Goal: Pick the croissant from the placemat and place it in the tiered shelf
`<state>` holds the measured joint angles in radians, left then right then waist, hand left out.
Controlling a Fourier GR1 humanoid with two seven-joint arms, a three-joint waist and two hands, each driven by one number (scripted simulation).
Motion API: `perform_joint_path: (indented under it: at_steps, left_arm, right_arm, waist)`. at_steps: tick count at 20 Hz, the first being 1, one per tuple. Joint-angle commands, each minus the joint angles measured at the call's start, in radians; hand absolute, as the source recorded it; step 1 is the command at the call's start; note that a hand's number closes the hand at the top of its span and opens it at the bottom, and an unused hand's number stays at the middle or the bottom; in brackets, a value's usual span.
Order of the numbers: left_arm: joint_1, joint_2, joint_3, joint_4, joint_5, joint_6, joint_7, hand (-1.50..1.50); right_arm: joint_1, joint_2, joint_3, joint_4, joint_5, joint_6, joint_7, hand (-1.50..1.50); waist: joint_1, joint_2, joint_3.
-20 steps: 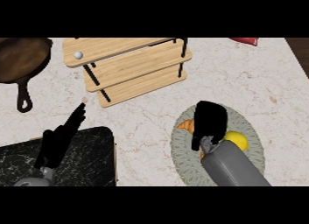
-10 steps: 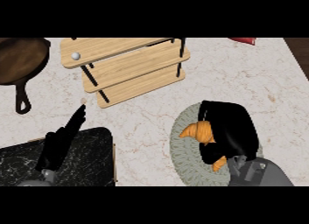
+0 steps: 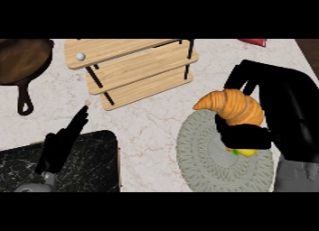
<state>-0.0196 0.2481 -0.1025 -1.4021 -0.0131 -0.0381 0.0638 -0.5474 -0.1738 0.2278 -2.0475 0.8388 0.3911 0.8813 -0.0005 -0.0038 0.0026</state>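
At the right of the frame, my right hand (image 3: 288, 103) is clamped on the croissant (image 3: 232, 106): black fingers curl round its lower end while the palm backs it from the right. The croissant shows over the upper rim of the round grey placemat (image 3: 202, 153), its pointed tip aimed left; whether it touches the mat I cannot tell. Just under my fingers a small yellow thing (image 3: 246, 152) lies on the mat (mostly hidden: a lemon).

The wooden shelf (image 3: 138, 67) stands at the upper middle, well apart from the croissant, with a small white ball (image 3: 80, 56) on its top tier. A dark pan (image 3: 15, 56) sits at the upper left, handle pointing down.

At the lower left, my left hand (image 3: 62, 140) rests with fingers straight and together, pointing up-right above a black slab (image 3: 88, 167) on the pale counter (image 3: 142, 122).
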Motion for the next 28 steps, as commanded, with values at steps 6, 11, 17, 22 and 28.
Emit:
perform_joint_path:
  at_steps: [6,11,17,22,28]
  left_arm:
    - [0.003,-0.028,-0.003,0.020,-0.022,-0.003,-0.019,0.00]
    - [-0.012,-0.010,0.014,-0.004,-0.001,-0.034,0.039,0.00]
    - [0.039,-0.034,-0.024,-0.050,-0.043,-0.010,0.007,0.00]
    - [-0.021,-0.029,0.004,0.021,-0.027,-0.034,0.003,0.00]
    - [-0.055,-0.044,0.007,0.026,-0.039,-0.020,0.022,0.00]
  right_arm:
    - [-0.369,0.010,-0.161,0.351,0.022,-0.061,-0.061,1.50]
    - [-0.551,0.019,-0.213,0.614,0.067,-0.147,-0.084,1.50]
    - [-0.676,0.033,-0.232,0.979,0.100,-0.302,-0.245,1.50]
    - [-0.765,0.037,-0.252,1.232,0.101,-0.357,-0.367,1.50]
    - [-0.866,0.130,-0.273,1.471,0.115,-0.455,-0.392,1.50]
  waist:
    - [0.019,0.007,-0.003]
    - [0.025,0.008,-0.003]
    - [0.041,0.013,-0.003]
    - [0.044,0.020,-0.004]
    - [0.050,0.020,-0.004]
